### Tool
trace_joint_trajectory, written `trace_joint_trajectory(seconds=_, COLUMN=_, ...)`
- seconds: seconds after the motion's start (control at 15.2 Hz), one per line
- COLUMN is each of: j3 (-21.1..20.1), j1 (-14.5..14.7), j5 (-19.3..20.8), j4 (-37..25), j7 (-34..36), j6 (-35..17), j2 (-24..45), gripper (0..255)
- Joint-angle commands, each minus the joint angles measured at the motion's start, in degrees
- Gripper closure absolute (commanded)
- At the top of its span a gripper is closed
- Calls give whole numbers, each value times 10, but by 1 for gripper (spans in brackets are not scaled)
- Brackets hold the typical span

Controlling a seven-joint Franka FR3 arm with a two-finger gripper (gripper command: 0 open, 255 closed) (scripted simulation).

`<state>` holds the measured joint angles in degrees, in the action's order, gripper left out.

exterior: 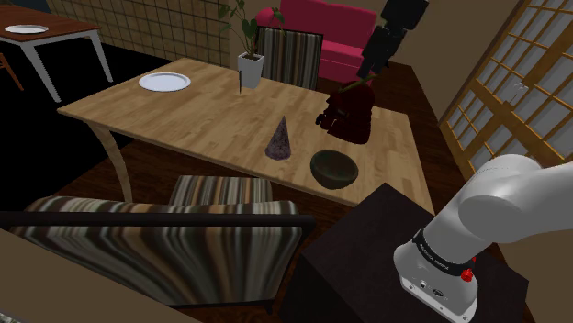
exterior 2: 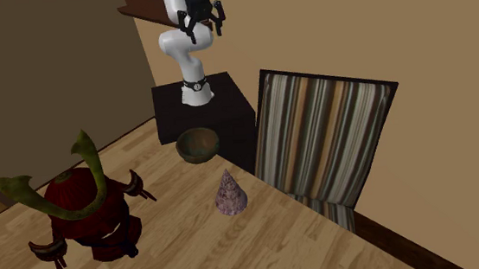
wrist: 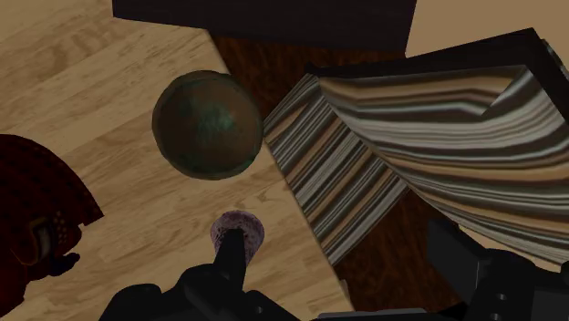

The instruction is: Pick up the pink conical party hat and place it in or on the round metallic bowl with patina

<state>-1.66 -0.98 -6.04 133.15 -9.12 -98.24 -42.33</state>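
Observation:
The party hat (exterior: 280, 138) is a small mottled pink-purple cone standing upright near the table's edge, also seen in the second exterior view (exterior 2: 230, 193). The round bowl (exterior: 332, 169), dark brown with green patina, sits beside it close to the table edge by the stand (exterior 2: 198, 144). My gripper (exterior: 367, 69) hangs high above the table, open and holding nothing (exterior 2: 202, 28). In the wrist view the hat (wrist: 237, 225) shows from above just past one fingertip (wrist: 231, 255), with the bowl (wrist: 208, 125) farther out; the gripper (wrist: 342, 264) has its fingers wide apart.
A dark red horned figure (exterior: 349, 115) stands on the table (exterior: 184, 115) behind the bowl. A white plate (exterior: 164, 82) and a potted plant (exterior: 250, 55) sit at the far side. Striped chairs (exterior: 225, 188) (exterior 2: 329, 140) flank the table's edges.

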Motion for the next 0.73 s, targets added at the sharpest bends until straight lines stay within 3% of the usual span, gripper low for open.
trace_joint_trajectory(seconds=0.0, j3=0, j1=0, j5=0, j4=0, j7=0, j6=0, j2=0, gripper=0)
trace_joint_trajectory(seconds=0.66, j3=6, j1=9, j5=78, j4=-90, j7=-121, j6=-78, j2=234, gripper=0)
